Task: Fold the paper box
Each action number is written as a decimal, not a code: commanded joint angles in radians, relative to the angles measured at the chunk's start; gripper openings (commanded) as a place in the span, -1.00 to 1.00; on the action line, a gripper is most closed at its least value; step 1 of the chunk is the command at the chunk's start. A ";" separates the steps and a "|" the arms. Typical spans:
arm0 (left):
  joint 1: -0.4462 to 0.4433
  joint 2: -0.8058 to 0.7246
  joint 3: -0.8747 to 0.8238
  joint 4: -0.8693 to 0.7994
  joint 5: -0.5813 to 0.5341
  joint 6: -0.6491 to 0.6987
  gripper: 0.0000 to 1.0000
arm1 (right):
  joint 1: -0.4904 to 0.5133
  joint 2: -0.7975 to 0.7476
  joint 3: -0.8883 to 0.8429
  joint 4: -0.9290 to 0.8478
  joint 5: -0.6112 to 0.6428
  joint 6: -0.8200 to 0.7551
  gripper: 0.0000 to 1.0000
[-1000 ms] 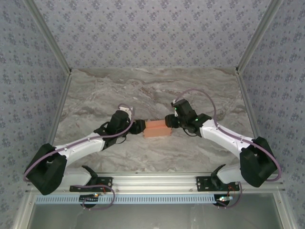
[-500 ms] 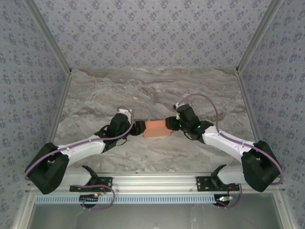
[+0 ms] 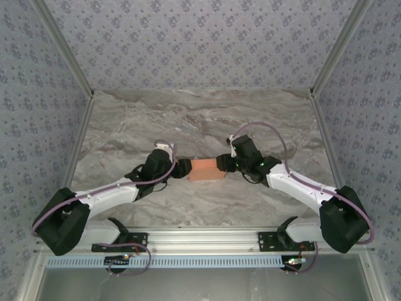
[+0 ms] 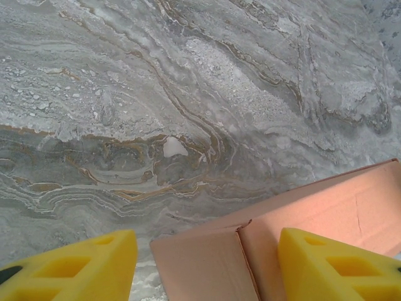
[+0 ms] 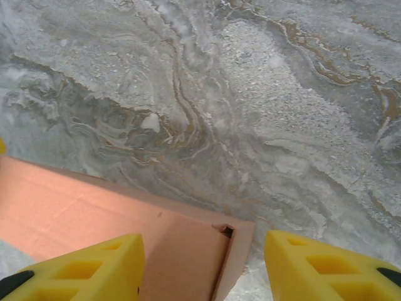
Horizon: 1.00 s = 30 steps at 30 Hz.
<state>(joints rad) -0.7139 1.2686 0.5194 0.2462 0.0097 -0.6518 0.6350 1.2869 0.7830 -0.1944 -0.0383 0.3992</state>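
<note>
The paper box (image 3: 205,169) is a small salmon-orange rectangular box lying on the marble table, between the two arms. My left gripper (image 3: 183,168) is at its left end. In the left wrist view the box (image 4: 326,207) has its end flap between my yellow fingers (image 4: 75,266); one finger lies against the card and a narrow gap shows at the other. My right gripper (image 3: 222,162) is at the right end. In the right wrist view the box (image 5: 75,207) sits under the left finger (image 5: 75,269), and the other finger stands clear of its corner. Both grippers are open.
The marble tabletop (image 3: 200,119) stretches free behind and in front of the box. Patterned walls with metal frame rails (image 3: 80,135) close in the left, right and back sides. The arm bases sit on the rail (image 3: 200,238) at the near edge.
My right arm shifted slightly but stayed about as high at the box's right end, and its jaws widened a little. The left arm and the box barely moved.
</note>
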 commanded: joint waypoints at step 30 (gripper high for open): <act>-0.009 0.016 -0.075 -0.163 0.056 0.014 0.00 | -0.144 0.027 -0.219 0.052 -0.276 0.031 -0.38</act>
<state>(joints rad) -0.7147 1.2564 0.5098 0.2455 0.0383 -0.6422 0.4965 1.2724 0.6445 -0.0288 -0.3389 0.4160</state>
